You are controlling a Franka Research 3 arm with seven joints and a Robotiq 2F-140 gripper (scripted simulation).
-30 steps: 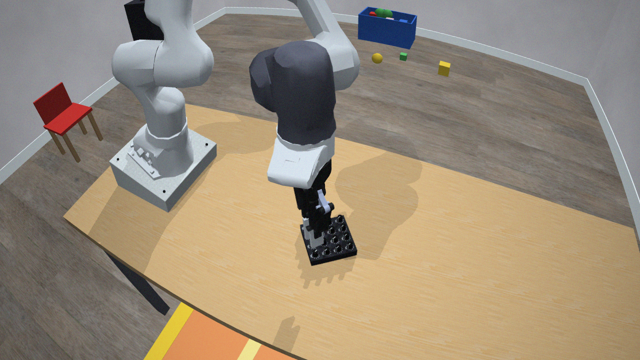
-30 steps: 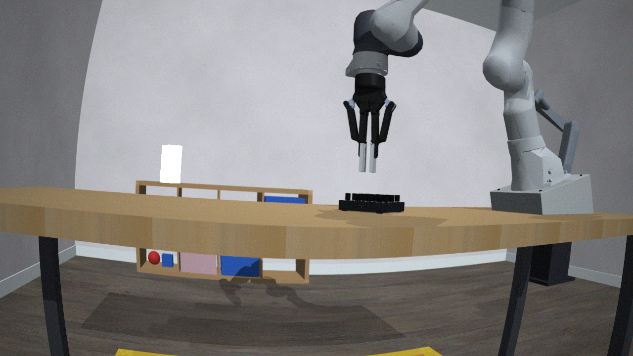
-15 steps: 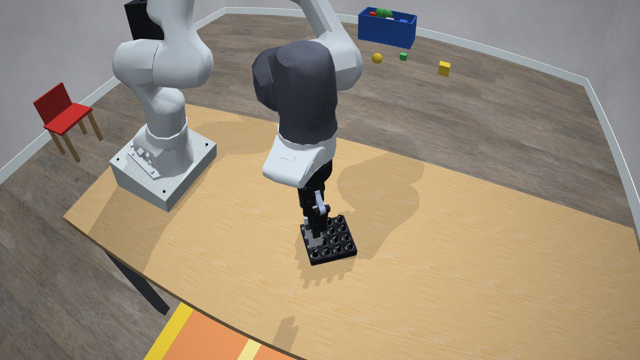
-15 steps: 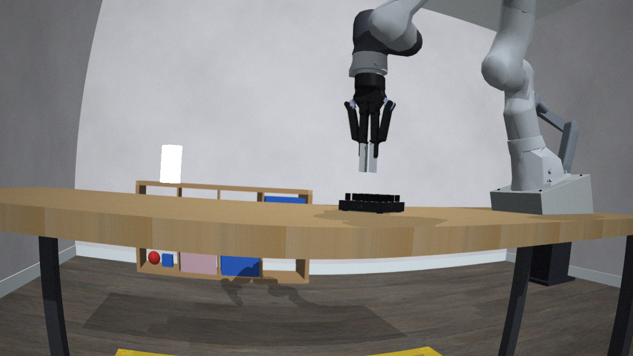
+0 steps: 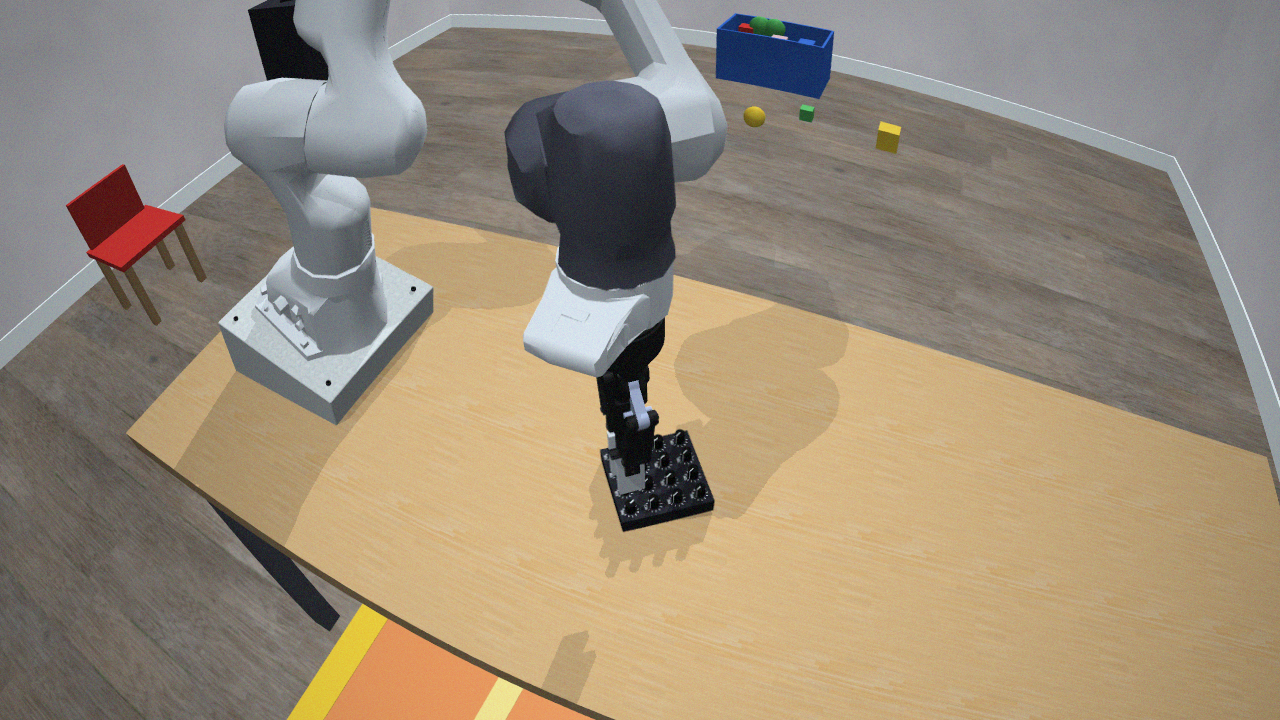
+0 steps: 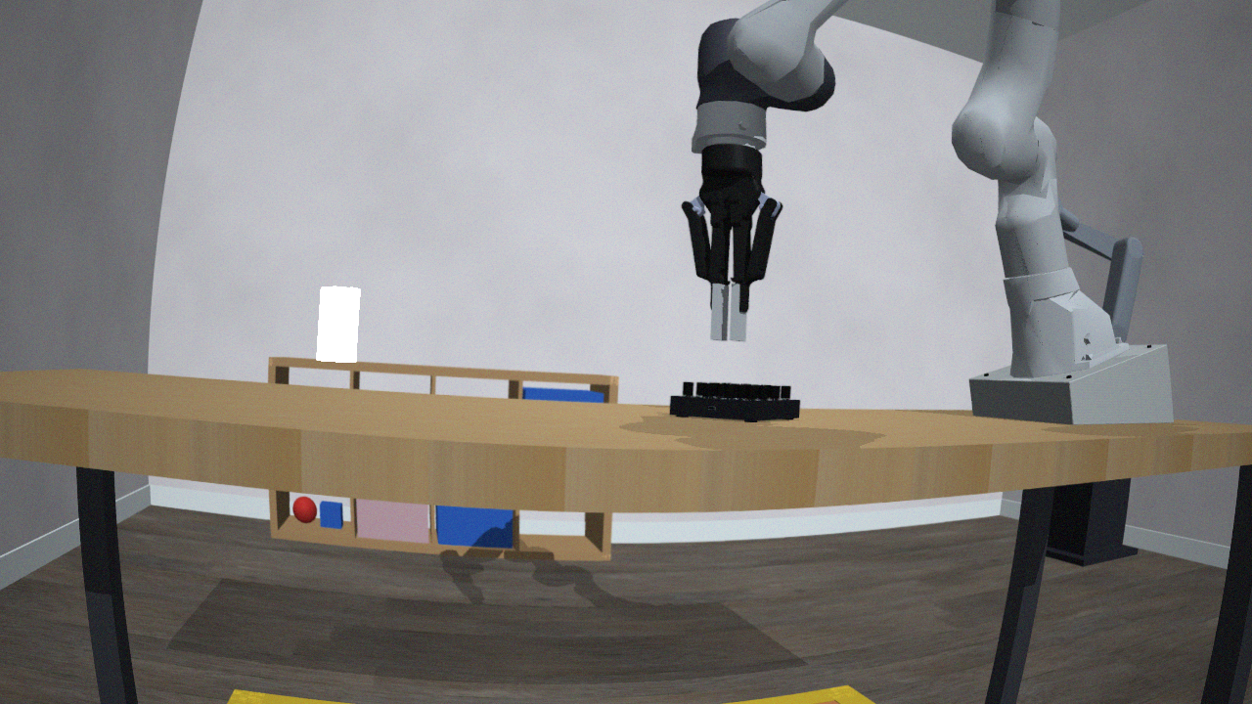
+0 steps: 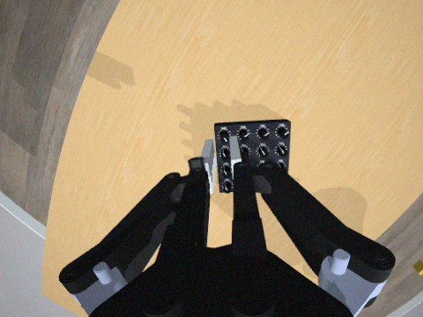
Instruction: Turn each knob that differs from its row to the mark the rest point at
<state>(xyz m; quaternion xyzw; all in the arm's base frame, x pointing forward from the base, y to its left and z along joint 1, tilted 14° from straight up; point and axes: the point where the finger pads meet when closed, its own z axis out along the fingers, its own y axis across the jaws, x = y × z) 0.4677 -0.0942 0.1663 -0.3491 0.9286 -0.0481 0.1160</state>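
Observation:
The black knob box [image 5: 660,479] stands flat on its feet on the wooden table, with four rows of small black knobs on top. It also shows in the exterior view [image 6: 735,404] and in the wrist view [image 7: 253,150]. My gripper [image 6: 728,336] points straight down and hangs clearly above the box, over its left-hand column of knobs as the wrist view [image 7: 221,154] shows it. The fingers stand a narrow gap apart with nothing between them and touch no knob. The knob lines and printed names are too small to read.
The robot base [image 5: 326,335] stands on the table's far left corner. A wooden shelf [image 6: 442,385] with blue boxes is behind the table. A red chair [image 5: 129,234], a blue bin [image 5: 774,58] and small blocks are on the floor.

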